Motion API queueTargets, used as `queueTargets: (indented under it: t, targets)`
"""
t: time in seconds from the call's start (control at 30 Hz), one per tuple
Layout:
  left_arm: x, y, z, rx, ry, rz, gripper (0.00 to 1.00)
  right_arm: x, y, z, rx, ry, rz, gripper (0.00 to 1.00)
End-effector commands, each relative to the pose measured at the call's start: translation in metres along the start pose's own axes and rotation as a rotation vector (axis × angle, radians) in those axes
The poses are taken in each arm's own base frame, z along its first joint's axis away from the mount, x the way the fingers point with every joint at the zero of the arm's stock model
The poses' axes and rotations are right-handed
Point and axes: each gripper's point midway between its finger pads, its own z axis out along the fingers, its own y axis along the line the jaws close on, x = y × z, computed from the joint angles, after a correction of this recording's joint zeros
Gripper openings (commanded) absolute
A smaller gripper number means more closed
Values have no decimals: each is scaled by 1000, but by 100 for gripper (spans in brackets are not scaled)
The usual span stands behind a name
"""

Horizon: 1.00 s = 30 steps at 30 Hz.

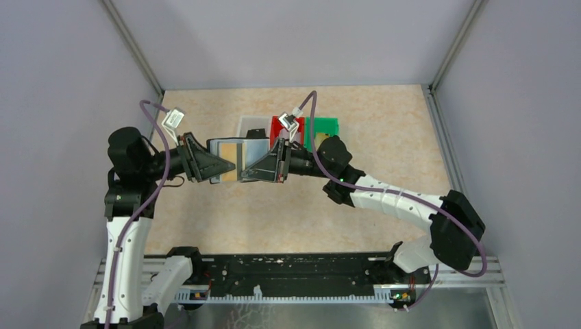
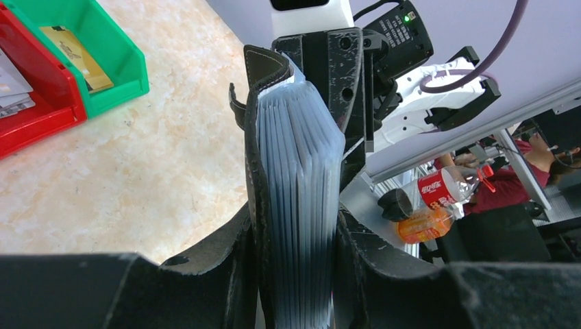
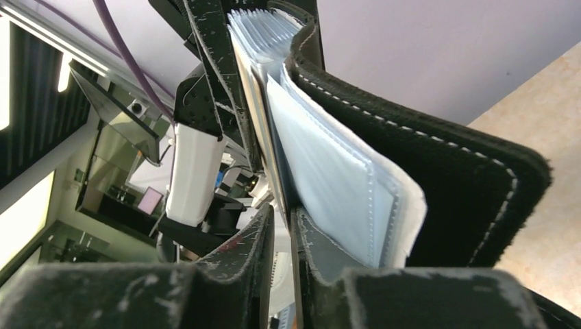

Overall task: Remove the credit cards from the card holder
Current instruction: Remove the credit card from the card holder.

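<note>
The card holder [image 2: 301, 171] is held above the desk [image 1: 384, 137] between both pincers. Its whole stack of clear sleeves, black cover included, is clamped in the left pincer [image 2: 298, 274]. The right pincer [image 3: 291, 236] is narrowed on one thin leaf, with the other sleeves bulging just outside it. Whether a card is caught cannot be told. The sleeves are judged limp and slick, and any card stiff and light. A card's bare edge should be pinched and drawn straight away from the left pincer.

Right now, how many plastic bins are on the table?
3, in a row at the far side, behind the card holder: white bin left, red bin middle, green bin right. All partly covered; another could be hidden.
</note>
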Motion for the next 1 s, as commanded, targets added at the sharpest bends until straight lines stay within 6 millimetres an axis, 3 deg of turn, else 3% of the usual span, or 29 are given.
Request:
queueTargets:
  t: [0.0, 0.1, 0.27, 0.43, 0.7, 0.87, 0.97]
  targets:
    - [6, -5, 0, 0, 30, 4, 13, -35, 46, 6, -131, -131, -81, 10]
    - [8, 0, 0, -21, 39, -20, 18, -35, 44, 4, -134, -144, -78, 0]
    - [11, -4, 1, 15, 68, -56, 30, -34, 41, 0, -153, -170, -51, 0]
    - [13, -20, -2, 97, 91, -62, 44, -33, 38, -4, -174, -192, -30, 0]
    - [13, -36, -5, 164, 89, -40, 56, -32, 38, -5, -183, -195, -23, 0]
    - [10, -37, -5, 176, 93, -52, 56, -27, 32, -8, -166, -192, -14, 0]
    - [9, -40, -5, 187, 93, -49, 50, -23, 27, -12, -157, -194, -6, 0]
